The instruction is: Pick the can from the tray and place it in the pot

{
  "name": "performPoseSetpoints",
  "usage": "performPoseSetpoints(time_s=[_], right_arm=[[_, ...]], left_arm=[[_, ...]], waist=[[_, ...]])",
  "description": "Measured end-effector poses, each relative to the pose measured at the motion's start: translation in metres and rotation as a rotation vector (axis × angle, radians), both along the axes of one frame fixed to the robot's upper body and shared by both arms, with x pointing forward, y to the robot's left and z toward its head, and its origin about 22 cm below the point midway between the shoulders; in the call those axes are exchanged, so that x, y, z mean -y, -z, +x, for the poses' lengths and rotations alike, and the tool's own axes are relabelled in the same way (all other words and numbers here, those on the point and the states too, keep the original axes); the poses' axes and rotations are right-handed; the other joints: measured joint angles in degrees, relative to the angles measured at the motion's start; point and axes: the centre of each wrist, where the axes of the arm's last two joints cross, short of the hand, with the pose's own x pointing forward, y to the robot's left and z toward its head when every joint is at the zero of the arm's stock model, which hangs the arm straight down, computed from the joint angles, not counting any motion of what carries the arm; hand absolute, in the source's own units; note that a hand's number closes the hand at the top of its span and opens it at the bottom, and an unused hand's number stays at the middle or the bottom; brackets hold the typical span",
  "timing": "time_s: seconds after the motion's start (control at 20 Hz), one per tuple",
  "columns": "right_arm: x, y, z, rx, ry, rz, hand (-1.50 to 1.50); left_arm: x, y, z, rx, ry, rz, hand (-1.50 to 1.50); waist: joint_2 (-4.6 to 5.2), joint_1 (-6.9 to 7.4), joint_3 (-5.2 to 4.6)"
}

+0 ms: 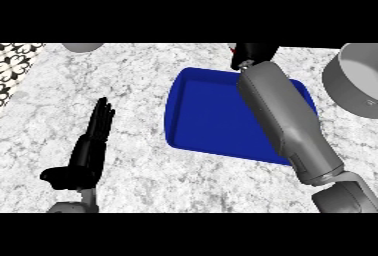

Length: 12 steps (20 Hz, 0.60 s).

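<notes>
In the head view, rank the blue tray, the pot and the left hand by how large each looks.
1. Blue tray, clearly largest, though the right forearm covers part of it.
2. and 3. Pot and left hand: unsure. The pot is cut off by the picture's edge, and the hand sits nearer the camera.

Kitchen: speckled grey-white stone counter (148,185) w/ a blue tray (214,120) on it, grey pot (354,80) just right of tray, patterned black-white tile (15,65) far left of tray.
</notes>
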Motion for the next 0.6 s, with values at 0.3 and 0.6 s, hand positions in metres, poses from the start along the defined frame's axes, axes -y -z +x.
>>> performPoseSetpoints(time_s=[0.3,0.6], right_arm=[[0.011,-0.016,0.013,0.045,0.113,-0.062,1.5],[0.049,-0.024,0.021,0.071,0.205,-0.07,1.5]], left_arm=[[0.003,0.002,-0.001,-0.005,-0.012,-0.005,0.0],[0.0,-0.005,0.0,-0.011,-0.026,0.001,0.0]], waist=[[-0.07,-0.6,0.0],[-0.47,-1.81,0.04]])
